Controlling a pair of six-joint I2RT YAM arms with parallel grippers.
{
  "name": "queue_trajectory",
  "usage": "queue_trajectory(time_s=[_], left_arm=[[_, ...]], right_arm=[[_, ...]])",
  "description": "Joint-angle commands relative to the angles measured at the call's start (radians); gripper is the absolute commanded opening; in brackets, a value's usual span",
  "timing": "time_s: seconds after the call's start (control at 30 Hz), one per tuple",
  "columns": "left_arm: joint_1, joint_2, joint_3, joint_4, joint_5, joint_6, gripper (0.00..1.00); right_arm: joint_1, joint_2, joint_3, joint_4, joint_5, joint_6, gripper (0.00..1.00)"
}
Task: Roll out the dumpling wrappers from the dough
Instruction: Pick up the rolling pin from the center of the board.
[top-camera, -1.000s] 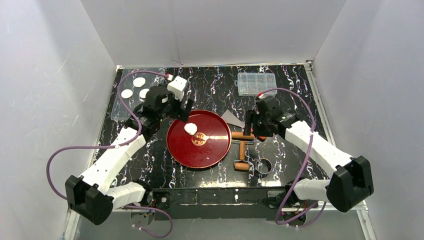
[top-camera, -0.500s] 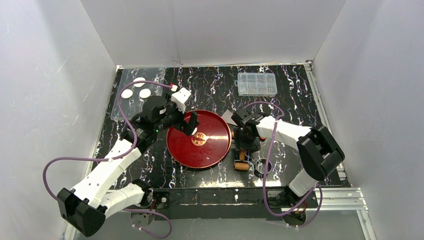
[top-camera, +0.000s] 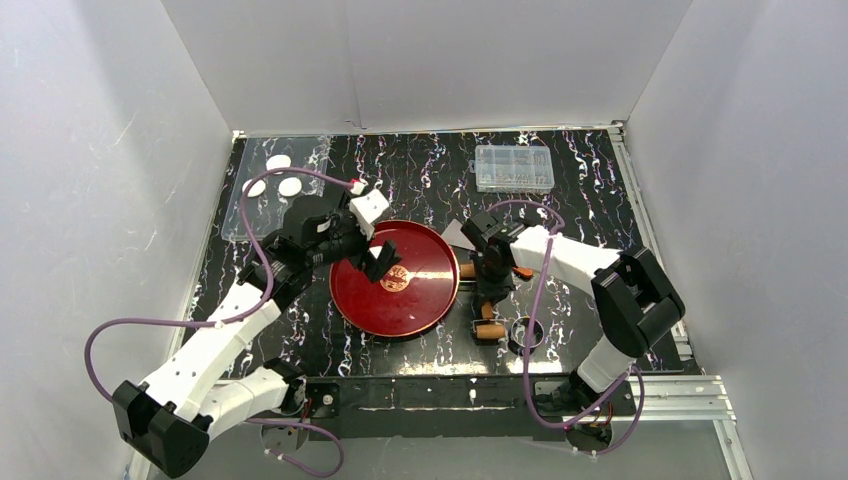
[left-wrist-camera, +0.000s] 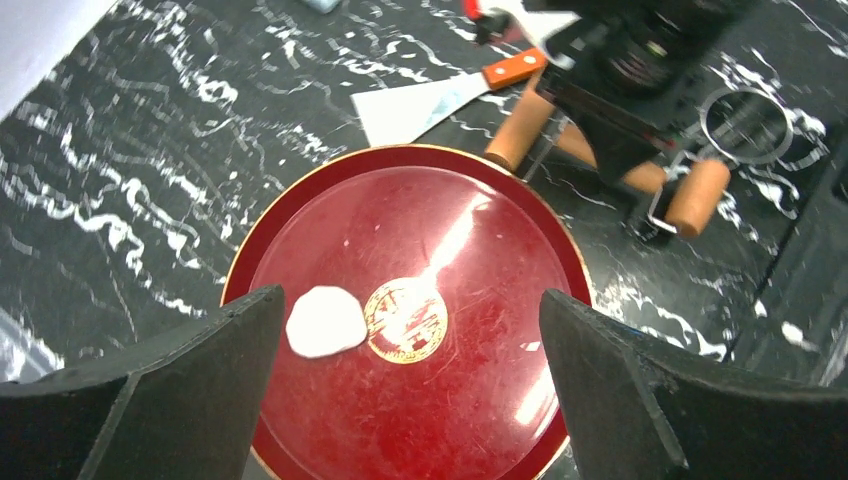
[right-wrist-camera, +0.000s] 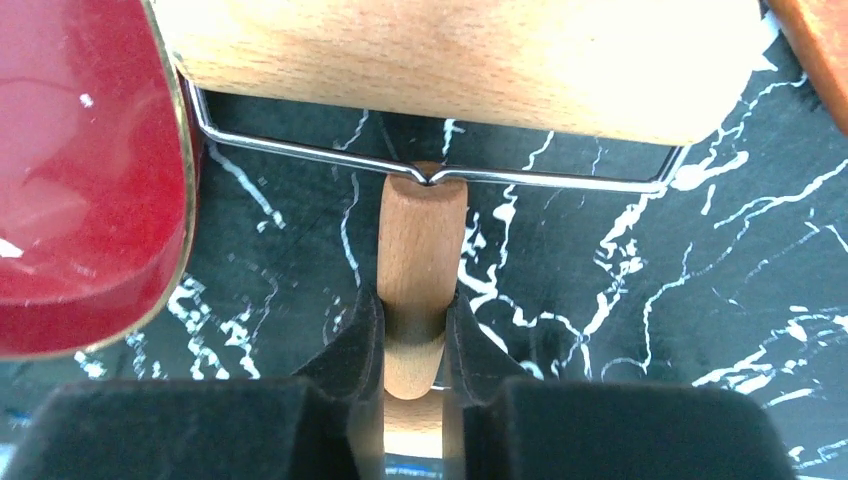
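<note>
The dough (left-wrist-camera: 325, 321) is a small white lump on the left part of the red plate (top-camera: 420, 300), beside its gold medallion. My left gripper (left-wrist-camera: 410, 300) hangs open and empty above the plate (left-wrist-camera: 450, 420), the lump just inside its left finger. From the top view this gripper (top-camera: 378, 260) covers the dough. My right gripper (right-wrist-camera: 415, 310) is shut on the wooden handle (right-wrist-camera: 420, 250) of the dough roller (right-wrist-camera: 450, 60), which lies on the table right of the plate (right-wrist-camera: 80, 200). Three dumpling wrappers (top-camera: 278, 161) lie on a clear sheet at the back left.
A scraper with an orange handle (top-camera: 458, 235) lies behind the roller (top-camera: 487, 330). A metal ring cutter (top-camera: 527, 333) sits near the front, right of the roller. A clear plastic box (top-camera: 514, 167) stands at the back right. White walls close in three sides.
My right gripper came down onto the roller's handle and closed on it. My left gripper moved from the plate's back rim to over the plate and the dough.
</note>
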Motion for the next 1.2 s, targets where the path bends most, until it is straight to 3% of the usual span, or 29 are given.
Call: queue_trajectory(time_s=[0.0, 0.1, 0.27, 0.43, 0.6, 0.8, 1.0, 1.17], left_arm=[[-0.008, -0.058, -0.025, -0.016, 0.259, 0.253, 0.99], [-0.022, -0.054, -0.019, -0.060, 0.378, 0.435, 0.96], [-0.095, 0.040, 0.072, -0.169, 0.381, 0.717, 0.98], [-0.192, 0.139, 0.132, -0.153, 0.341, 1.049, 0.98], [-0.211, 0.176, 0.145, -0.107, 0.423, 1.226, 0.98], [-0.253, 0.212, 0.139, -0.101, 0.432, 1.290, 0.98], [-0.273, 0.275, 0.178, -0.019, 0.373, 1.238, 0.98], [-0.277, 0.310, 0.197, -0.049, 0.336, 1.229, 0.82]], right_arm=[[-0.029, -0.068, 0.156, -0.125, -0.116, -0.068, 0.01], [-0.074, -0.122, 0.224, -0.206, -0.226, -0.101, 0.01], [-0.110, -0.187, 0.246, -0.265, -0.430, -0.152, 0.01], [-0.116, -0.231, 0.282, -0.286, -0.612, -0.168, 0.01], [-0.116, -0.278, 0.303, -0.211, -0.759, -0.146, 0.01], [-0.111, -0.267, 0.329, -0.147, -0.803, -0.118, 0.01], [-0.080, -0.237, 0.362, -0.109, -0.825, -0.107, 0.01], [-0.076, -0.231, 0.397, -0.095, -0.837, -0.104, 0.01]])
